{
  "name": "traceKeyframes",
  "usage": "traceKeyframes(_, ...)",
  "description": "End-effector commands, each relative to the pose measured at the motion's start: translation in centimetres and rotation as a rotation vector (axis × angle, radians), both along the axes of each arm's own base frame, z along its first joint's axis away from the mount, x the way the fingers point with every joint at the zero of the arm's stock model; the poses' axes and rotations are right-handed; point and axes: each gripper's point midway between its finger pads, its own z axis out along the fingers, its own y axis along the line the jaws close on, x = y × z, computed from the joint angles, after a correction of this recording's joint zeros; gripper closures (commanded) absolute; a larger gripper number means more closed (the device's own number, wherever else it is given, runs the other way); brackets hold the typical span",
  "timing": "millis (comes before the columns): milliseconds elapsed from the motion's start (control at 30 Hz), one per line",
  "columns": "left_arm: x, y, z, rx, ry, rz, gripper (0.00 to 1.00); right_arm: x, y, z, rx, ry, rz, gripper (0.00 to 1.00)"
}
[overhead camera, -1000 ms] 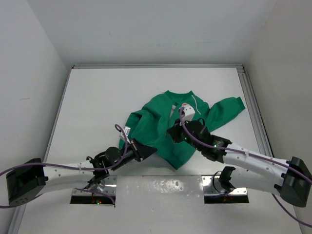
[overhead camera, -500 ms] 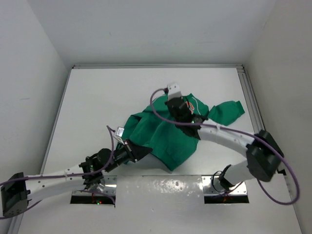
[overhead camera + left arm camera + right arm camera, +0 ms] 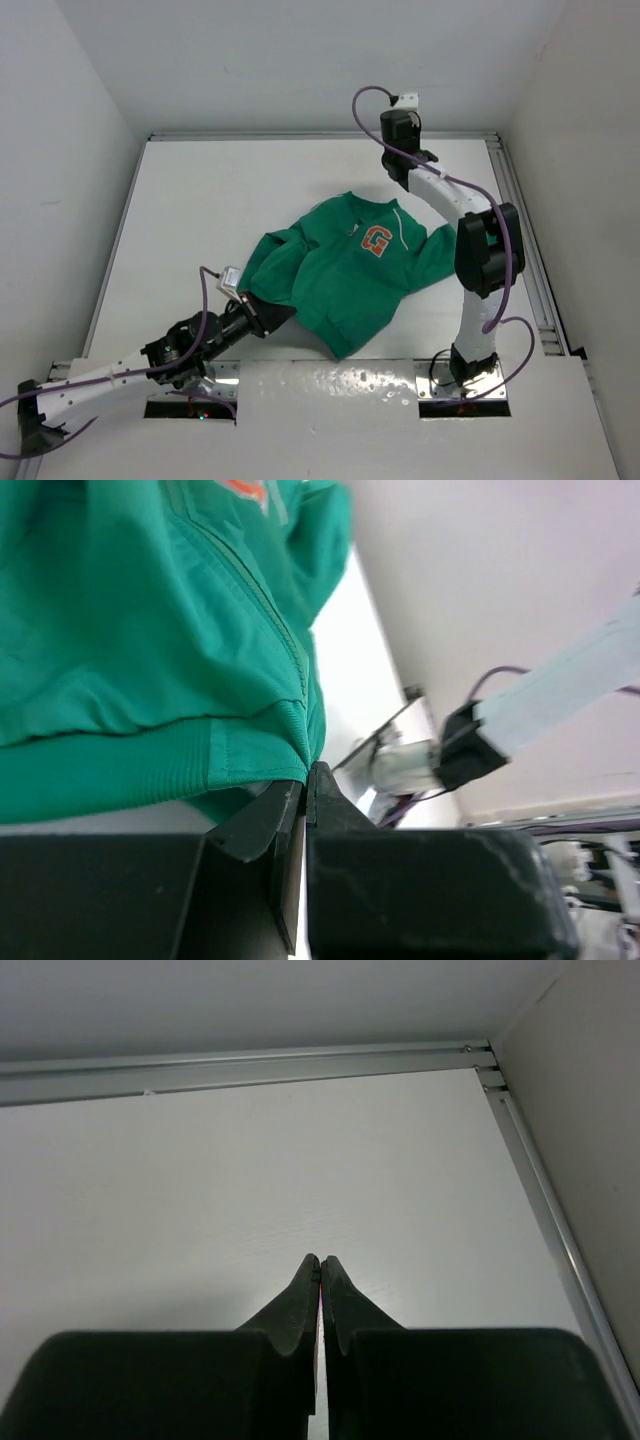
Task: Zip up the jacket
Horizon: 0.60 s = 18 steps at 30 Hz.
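Found jacket (image 3: 335,280) apparently zipped, frame centre; left gripper (image 3: 305,780) clamping its hem; right gripper (image 3: 320,1265) pinched shut, upper right; release outstanding.

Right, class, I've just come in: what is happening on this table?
Two robot arms are working on a green jacket. The left gripper pinches its bottom hem at the foot of the zipper, which looks closed where visible. The right gripper is shut on nothing, raised over the table's far edge, clear of the jacket.
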Motion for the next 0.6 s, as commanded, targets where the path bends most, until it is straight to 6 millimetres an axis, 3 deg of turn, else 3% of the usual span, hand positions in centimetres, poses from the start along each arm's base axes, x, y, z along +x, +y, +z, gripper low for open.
traceKeyframes(0,0.2,0.2,0.9,0.03,-0.026,0.008,1.0,0.6,1.7,3.4,0.024,-0.051,0.043,1.0)
traceKeyframes(100,0.4,0.4,0.4,0.055,-0.017,0.024,1.0,0.5,2.5,4.5,0.072,-0.049,0.062,1.0)
traceKeyframes(133,0.5,0.4,0.0,0.06,-0.006,0.034,1.0,-0.7,3.1,2.6,0.115,-0.015,0.089,1.0)
traceKeyframes(167,0.5,0.4,-0.3,0.06,0.001,0.034,1.0,-2.0,5.0,4.6,0.195,-0.048,0.187,1.0)
traceKeyframes(200,0.4,0.3,-0.6,0.061,0.007,0.03,1.0,-3.2,6.1,4.2,0.242,-0.03,0.24,1.0)
traceKeyframes(233,0.4,0.4,-1.3,0.074,0.023,0.031,1.0,-5.4,7.0,1.4,0.297,0.04,0.28,1.0)
traceKeyframes(267,0.3,0.5,-1.9,0.073,0.05,0.034,1.0,-7.1,9.2,0.8,0.355,0.077,0.375,1.0)
traceKeyframes(300,0.3,0.8,-3.3,0.099,0.074,0.046,1.0,-9.3,9.4,-0.7,0.393,0.113,0.386,1.0)
traceKeyframes(400,0.4,1.7,-5.5,0.144,0.142,0.092,1.0,-12.8,11.5,-3.5,0.527,0.219,0.448,1.0)
traceKeyframes(433,0.7,2.1,-5.6,0.162,0.149,0.124,1.0,-14.9,11.7,-6.2,0.558,0.295,0.443,1.0)
traceKeyframes(500,1.0,2.9,-5.7,0.231,0.164,0.157,0.82,-16.8,13.3,-7.1,0.649,0.303,0.485,1.0)
traceKeyframes(533,1.4,3.4,-5.5,0.253,0.16,0.191,0.75,-18.6,12.8,-9.4,0.633,0.345,0.459,1.0)
traceKeyframes(567,1.6,3.7,-5.7,0.293,0.162,0.206,0.68,-19.6,13.4,-10.1,0.605,0.35,0.466,0.97)
